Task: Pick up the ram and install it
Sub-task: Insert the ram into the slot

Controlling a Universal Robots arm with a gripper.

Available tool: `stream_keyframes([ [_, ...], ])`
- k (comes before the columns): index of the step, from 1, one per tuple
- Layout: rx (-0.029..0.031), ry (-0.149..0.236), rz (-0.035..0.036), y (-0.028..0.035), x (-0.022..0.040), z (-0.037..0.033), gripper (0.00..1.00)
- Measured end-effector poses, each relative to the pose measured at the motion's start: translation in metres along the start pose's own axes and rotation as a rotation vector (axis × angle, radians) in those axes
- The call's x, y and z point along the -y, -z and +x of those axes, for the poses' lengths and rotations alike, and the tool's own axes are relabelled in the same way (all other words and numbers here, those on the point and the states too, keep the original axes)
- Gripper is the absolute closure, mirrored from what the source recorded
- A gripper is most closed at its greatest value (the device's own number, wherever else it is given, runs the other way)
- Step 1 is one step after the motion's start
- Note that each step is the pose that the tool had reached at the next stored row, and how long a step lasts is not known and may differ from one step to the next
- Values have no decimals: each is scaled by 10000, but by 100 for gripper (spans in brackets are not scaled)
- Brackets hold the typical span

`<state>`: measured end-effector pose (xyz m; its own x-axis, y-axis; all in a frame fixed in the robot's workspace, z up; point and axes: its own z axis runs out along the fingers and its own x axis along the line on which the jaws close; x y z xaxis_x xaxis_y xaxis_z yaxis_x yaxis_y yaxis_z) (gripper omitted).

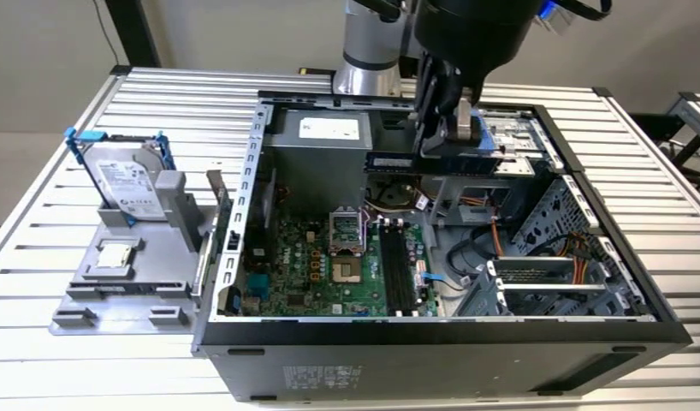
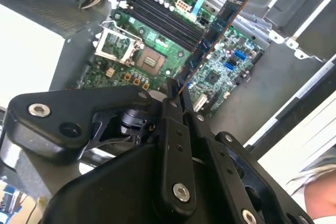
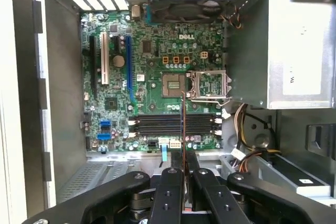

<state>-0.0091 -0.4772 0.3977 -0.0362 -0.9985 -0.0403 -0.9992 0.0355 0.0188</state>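
Observation:
My gripper (image 1: pixel 444 144) hangs over the open computer case (image 1: pixel 441 330), shut on the ram (image 1: pixel 430 163). The ram is a long thin stick with dark chips, held level on its long edge above the back half of the case. In the second wrist view the ram (image 2: pixel 218 30) juts out from between my fingertips (image 2: pixel 173 90) over the green motherboard (image 2: pixel 220 72). In the first wrist view the ram (image 3: pixel 183 124) shows edge-on, crossing the row of black memory slots (image 3: pixel 157 125) well above them. Those slots (image 1: pixel 398 274) lie empty on the motherboard (image 1: pixel 293 274).
A silver hard drive in a blue-handled frame (image 1: pixel 127 180) stands on a grey fixture (image 1: pixel 133 287) at the exterior view's left, outside the case. Inside are the open processor socket (image 3: pixel 209 84), a fan (image 3: pixel 189 1), the power supply box (image 3: pixel 299 45), loose cables (image 1: pixel 499 244) and drive bays (image 1: pixel 555 274).

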Motion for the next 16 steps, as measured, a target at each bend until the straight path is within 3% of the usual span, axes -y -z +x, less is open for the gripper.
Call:
stream_keyframes([
  [9,0,-58,2,-11,-6,-166,100],
  [16,1,-80,3,-14,-7,-221,100],
])
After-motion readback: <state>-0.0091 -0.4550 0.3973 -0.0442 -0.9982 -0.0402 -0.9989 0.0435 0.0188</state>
